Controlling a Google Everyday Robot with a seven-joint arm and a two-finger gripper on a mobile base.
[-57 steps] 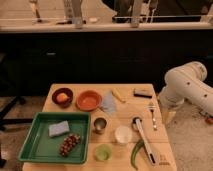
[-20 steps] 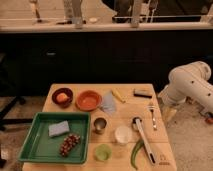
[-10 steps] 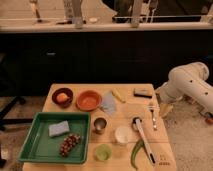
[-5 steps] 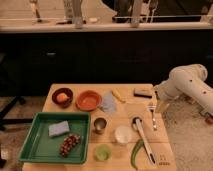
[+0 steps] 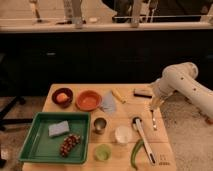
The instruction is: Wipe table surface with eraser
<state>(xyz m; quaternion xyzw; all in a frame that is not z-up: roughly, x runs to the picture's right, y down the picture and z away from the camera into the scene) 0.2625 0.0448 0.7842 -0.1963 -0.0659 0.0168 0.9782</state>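
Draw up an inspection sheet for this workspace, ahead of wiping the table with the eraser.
Surface: table surface, light wood, crowded, with few bare patches.
Job's things: eraser lies flat near the far right corner, untouched.
Clutter: green tray holding a sponge and grapes; dark bowl; orange bowl; cloth; metal cup; white cup; green cup; fork; long utensil; green pepper.
Grippers: gripper is open and empty, at the table's right edge, beside the eraser.
Cables: nothing seen.
Surroundings: dark cabinet front behind the table.
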